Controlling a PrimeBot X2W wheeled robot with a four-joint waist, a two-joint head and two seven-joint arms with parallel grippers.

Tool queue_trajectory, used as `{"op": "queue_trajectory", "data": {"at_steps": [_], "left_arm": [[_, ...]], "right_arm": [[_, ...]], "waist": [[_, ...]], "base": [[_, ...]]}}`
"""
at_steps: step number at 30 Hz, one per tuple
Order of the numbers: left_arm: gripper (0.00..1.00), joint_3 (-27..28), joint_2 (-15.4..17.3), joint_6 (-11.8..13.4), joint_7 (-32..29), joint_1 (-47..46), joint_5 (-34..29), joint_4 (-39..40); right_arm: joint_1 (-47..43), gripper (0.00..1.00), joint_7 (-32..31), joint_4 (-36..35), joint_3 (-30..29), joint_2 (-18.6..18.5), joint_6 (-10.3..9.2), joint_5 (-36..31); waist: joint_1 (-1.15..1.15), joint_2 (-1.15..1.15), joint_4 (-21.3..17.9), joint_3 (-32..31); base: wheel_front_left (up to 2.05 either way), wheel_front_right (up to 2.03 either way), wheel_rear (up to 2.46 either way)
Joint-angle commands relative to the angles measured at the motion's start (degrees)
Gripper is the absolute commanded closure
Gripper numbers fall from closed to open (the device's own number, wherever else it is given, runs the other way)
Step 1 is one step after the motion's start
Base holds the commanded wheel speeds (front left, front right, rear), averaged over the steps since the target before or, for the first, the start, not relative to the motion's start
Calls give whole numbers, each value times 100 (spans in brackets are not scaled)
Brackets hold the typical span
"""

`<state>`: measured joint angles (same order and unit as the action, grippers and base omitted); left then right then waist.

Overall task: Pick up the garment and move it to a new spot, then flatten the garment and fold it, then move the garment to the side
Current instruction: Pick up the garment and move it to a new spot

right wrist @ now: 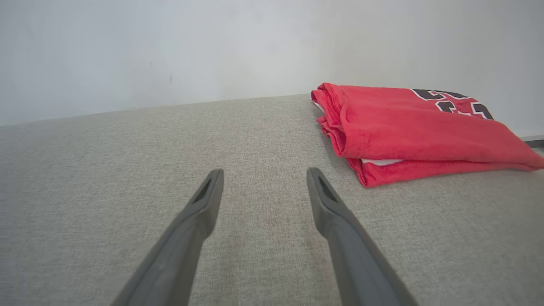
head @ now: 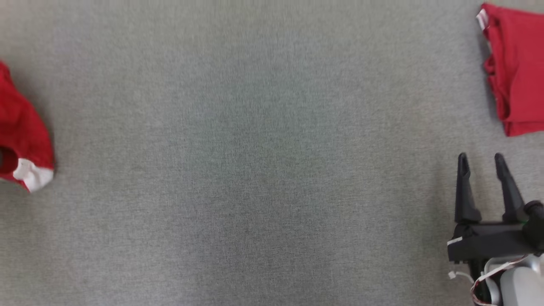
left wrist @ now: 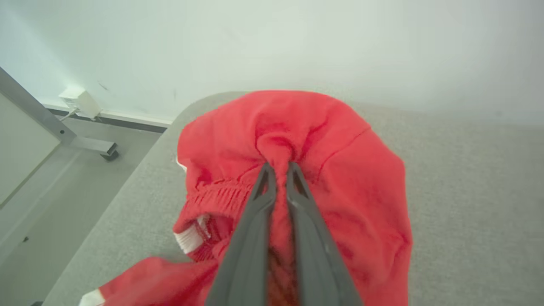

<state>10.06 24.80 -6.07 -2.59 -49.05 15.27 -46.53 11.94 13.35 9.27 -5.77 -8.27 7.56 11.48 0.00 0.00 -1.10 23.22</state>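
We've got our left gripper [left wrist: 278, 166] pinched tight on a crumpled red fabric garment [left wrist: 348, 161], right gripper [right wrist: 263, 180] spread wide and empty, folded red jersey [right wrist: 403, 127] ahead-right of it.

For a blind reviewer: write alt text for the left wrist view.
The left gripper, shut, pinches a bunched fold of the crumpled red garment lying on the grey table. White trim shows at the garment's lower left; a pale wall stands behind.

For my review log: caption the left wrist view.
Left gripper, jaws pinched shut on a crumpled red garment atop the grey fabric surface.
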Motion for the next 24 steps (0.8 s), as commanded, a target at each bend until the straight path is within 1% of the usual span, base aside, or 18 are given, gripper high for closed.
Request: {"op": "queue_trajectory", "data": {"at_steps": [1, 6, 12, 18, 21, 23, 24], "left_arm": [[100, -52, 44, -16, 130, -120, -84, 115], [100, -365, -26, -50, 359, -389, -224, 671], [100, -915, -278, -108, 115, -706, -237, 1601], [100, -1625, -749, -129, -252, -877, -158, 2446], [100, -1951, -1049, -131, -345, -926, -43, 2663], [100, -2193, -1318, -134, -315, -913, 59, 2730], [100, -2193, -1318, -134, -315, -913, 59, 2730]], "right_arm": [[-63, 0, 37, 52, 14, 32, -17, 45], [-140, 0, 105, 256, 68, 128, -17, 130], [-206, 0, 163, 486, 105, 274, -17, 213], [-294, 0, 188, 640, 38, 393, -17, 292], [-341, 0, 187, 619, 33, 449, -17, 308], [-384, 0, 188, 598, -9, 467, -17, 322], [-384, 0, 188, 598, -9, 467, -17, 322]], "waist": [[0, 0, -25, -268], [0, 0, -111, -636], [0, 0, -458, -954], [0, 0, -977, -1137], [0, 0, -1250, -1176], [0, 0, -1384, -1175], [0, 0, -1384, -1175]], "base": [[0, 0, 0], [0, 0, 0], [0, 0, 0], [0, 0, 0], [0, 0, 0], [0, 0, 0], [0, 0, 0]]}}
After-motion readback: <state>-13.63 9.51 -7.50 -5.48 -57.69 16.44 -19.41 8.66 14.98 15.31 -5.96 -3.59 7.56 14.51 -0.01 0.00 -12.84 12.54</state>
